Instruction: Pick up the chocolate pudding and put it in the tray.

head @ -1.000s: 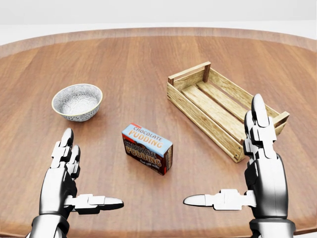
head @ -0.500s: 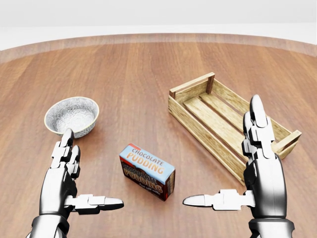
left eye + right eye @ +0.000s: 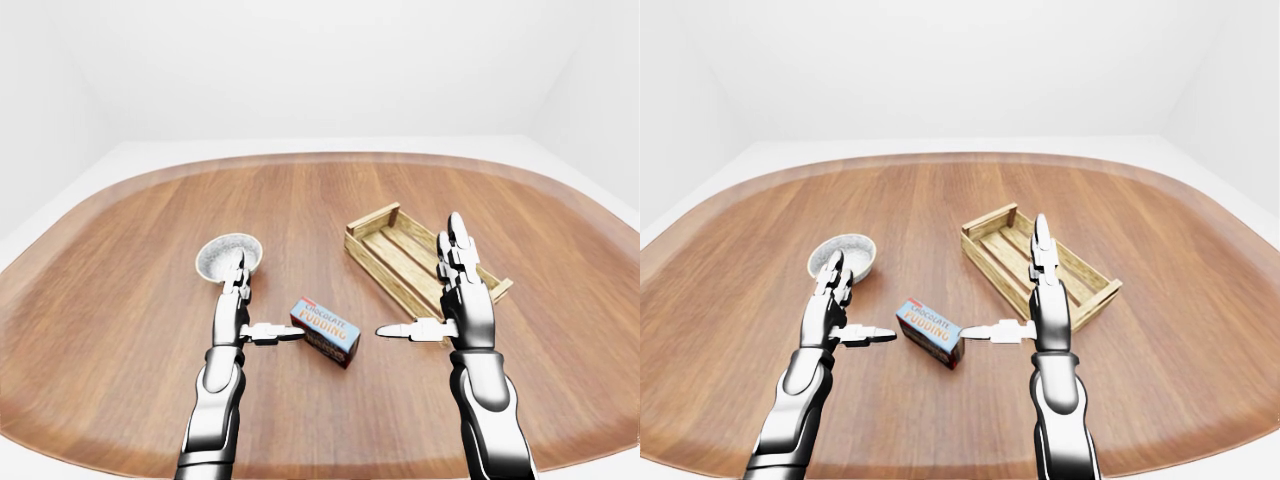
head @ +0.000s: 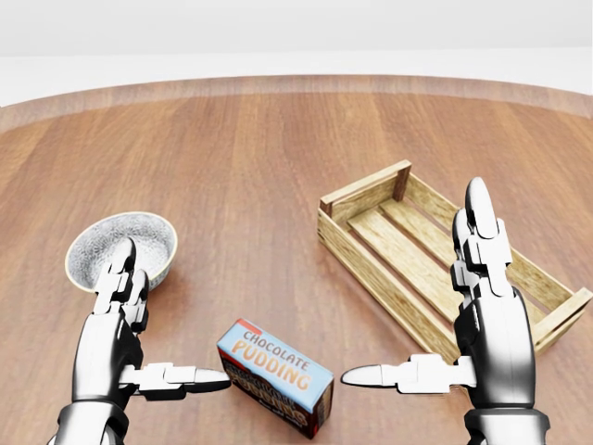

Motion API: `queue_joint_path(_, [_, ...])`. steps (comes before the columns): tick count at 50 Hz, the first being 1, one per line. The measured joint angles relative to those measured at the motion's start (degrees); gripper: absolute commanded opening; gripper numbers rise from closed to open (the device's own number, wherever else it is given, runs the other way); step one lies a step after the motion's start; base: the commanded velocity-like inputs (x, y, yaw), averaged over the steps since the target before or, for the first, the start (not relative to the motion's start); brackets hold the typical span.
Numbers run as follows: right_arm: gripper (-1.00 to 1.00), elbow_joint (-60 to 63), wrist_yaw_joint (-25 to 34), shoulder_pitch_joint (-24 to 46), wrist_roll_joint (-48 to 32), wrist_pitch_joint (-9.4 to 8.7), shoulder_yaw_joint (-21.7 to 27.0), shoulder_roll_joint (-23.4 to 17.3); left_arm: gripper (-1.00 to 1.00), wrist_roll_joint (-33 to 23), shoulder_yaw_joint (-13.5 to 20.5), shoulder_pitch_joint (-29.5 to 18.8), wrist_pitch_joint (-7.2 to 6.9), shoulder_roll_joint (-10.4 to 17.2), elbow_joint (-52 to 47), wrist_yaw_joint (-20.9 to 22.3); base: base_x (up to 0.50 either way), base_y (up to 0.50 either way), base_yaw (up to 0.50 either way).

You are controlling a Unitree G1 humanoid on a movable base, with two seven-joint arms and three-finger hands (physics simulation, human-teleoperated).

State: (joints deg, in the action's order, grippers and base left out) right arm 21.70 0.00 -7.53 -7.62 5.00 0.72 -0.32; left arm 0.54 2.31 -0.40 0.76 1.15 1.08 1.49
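Both hands open beside chocolate pudding

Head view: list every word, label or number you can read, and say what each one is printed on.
"CHOCOLATE PUDDING": top face of the pudding box, white and orange letters on blue.
"PUDDING" shows again on the box's dark side face, with a smaller line under it that is too small to read.
No text on the wooden tray, the bowl, the table or either hand.
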Motion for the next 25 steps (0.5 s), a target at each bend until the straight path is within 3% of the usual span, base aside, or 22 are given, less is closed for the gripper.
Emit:
queue_joint_path(9, [1.00, -0.26, -0.01, 0.21, 0.10, 0.00, 0.08, -0.01, 1.00, 0.00, 0.03, -0.15, -0.02, -0.01, 0.17, -0.06, 0.25, 0.00, 0.00])
queue_joint_path(25, [1.00, -0.36, 0.25, 0.34, 0.20, 0.00, 0.01, -0.03, 1.00, 0.19, 0.09, -0.30, -0.05, -0.01, 0.53, -0.23, 0.00, 0.00, 0.00])
